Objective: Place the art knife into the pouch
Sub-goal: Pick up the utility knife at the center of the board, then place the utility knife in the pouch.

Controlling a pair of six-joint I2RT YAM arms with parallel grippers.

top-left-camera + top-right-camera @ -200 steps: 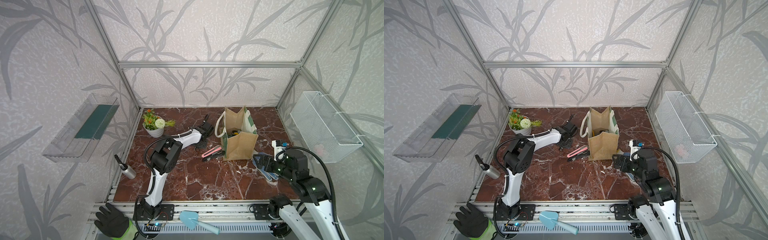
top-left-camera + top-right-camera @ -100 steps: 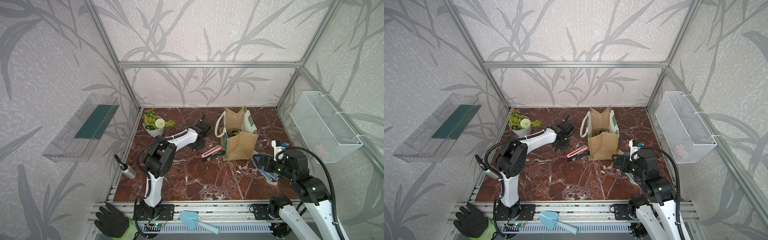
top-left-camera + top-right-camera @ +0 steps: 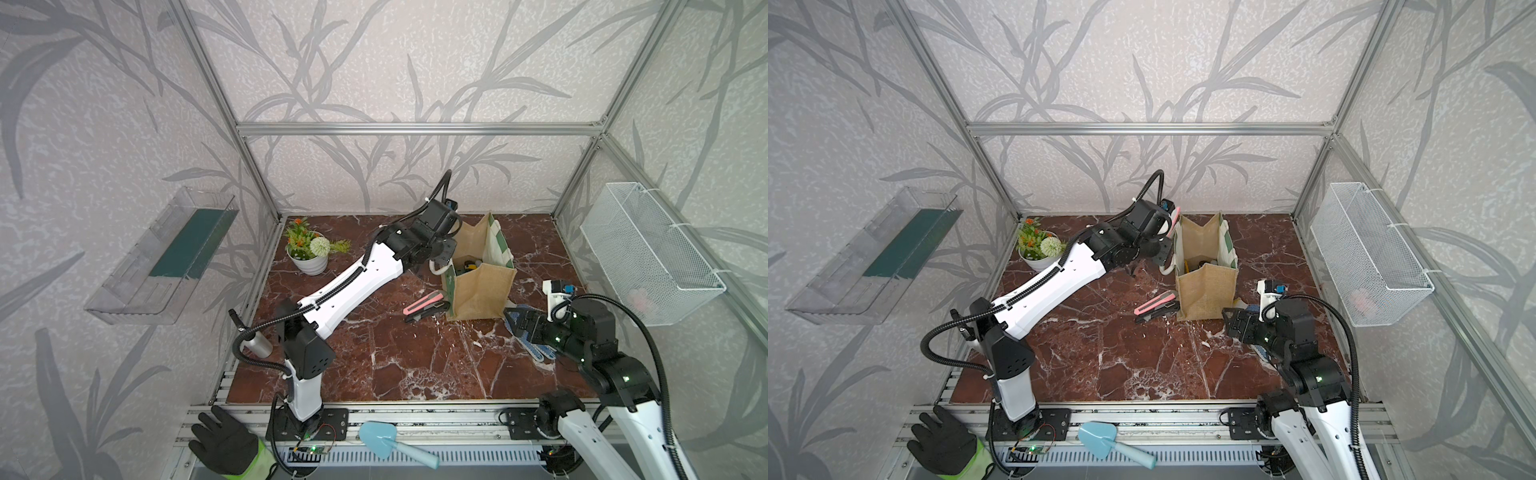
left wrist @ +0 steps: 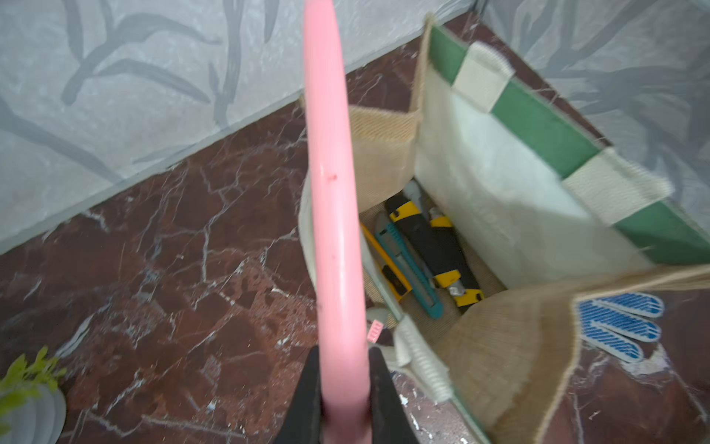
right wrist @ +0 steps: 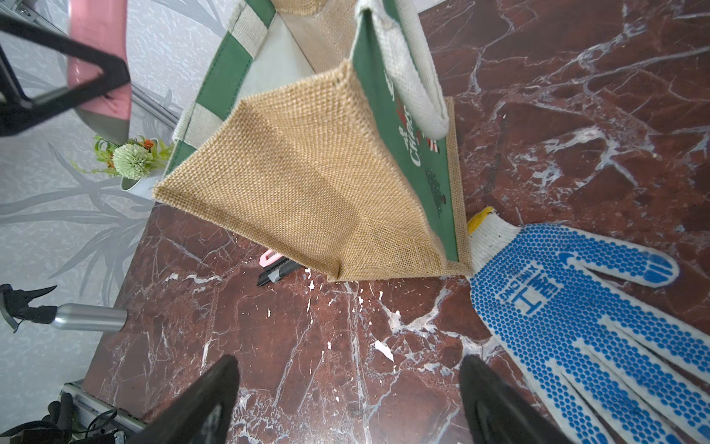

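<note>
Gripping the pink art knife (image 4: 334, 192) by one end, the left claw (image 4: 344, 369) hangs at ten o'clock of the pouch (image 4: 499, 200), beside its open mouth, apparently lining up the drop; the right claw (image 5: 347, 363) waits released at five o'clock.

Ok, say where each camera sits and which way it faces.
Both top views: high in front, looking down on the table; left arm, right arm show.
Left wrist: behind the left gripper holding the art knife, facing into the pouch.
Right wrist: behind the open right gripper, facing the pouch's side.
Wrist views share pouch, glove.
</note>
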